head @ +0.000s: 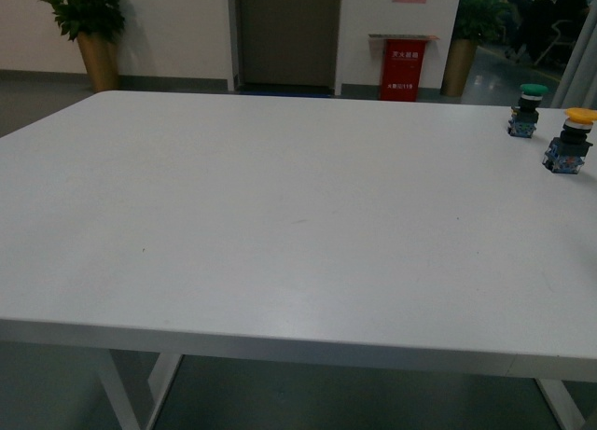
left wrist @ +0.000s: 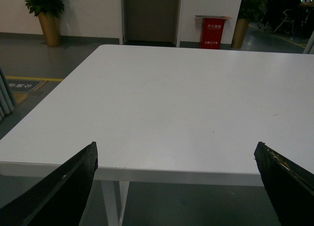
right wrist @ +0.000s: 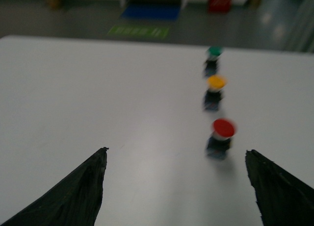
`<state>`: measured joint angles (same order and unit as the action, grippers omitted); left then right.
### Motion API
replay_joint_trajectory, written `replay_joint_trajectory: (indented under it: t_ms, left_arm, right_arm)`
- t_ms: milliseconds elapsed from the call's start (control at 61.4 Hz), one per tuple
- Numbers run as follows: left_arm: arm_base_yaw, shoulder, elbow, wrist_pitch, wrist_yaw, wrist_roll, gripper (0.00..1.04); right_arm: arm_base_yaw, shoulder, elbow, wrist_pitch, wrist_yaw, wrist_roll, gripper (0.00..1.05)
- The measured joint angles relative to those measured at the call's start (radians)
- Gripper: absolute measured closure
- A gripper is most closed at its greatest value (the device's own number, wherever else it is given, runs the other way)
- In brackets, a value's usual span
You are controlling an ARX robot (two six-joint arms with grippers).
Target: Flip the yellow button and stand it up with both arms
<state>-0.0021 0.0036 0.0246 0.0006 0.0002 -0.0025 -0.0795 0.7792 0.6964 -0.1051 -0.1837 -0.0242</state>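
Front view shows one white table (head: 233,225); at its far right stand two buttons, green button (head: 526,109) then yellow button (head: 570,141), upright. Right wrist view counts three, adding a red button (right wrist: 221,138). Left gripper (left wrist: 176,187) and right gripper (right wrist: 176,187) fingers spread wide, holding nothing.

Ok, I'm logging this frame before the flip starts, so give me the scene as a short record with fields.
yellow button: upright, cap on top, far right of the table
green button: upright, just behind the yellow one, apart
red button: upright, nearest of the row in the right wrist view, blurred
left gripper: jaws wide apart, holding nothing
right gripper: jaws wide apart, holding nothing
contact with buttons: none
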Motion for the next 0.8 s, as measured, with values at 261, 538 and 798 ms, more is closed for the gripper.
replay_joint_trajectory:
  t_ms: [261,538,798]
  left_arm:
    - [0.000,0.000,0.000,0.000,0.000,0.000,0.06]
    - [0.000,0.000,0.000,0.000,0.000,0.000,0.06]
    - [0.000,0.000,0.000,0.000,0.000,0.000,0.06]
  right_arm:
    - [0.076,-0.384,-0.352,0.160,0.180,0.013,0.68]
    - [0.076,-0.478,-0.495,0.199,0.180,0.014,1.01]
    - [0.076,-0.543,-0.572,0.207,0.180,0.014,1.01]
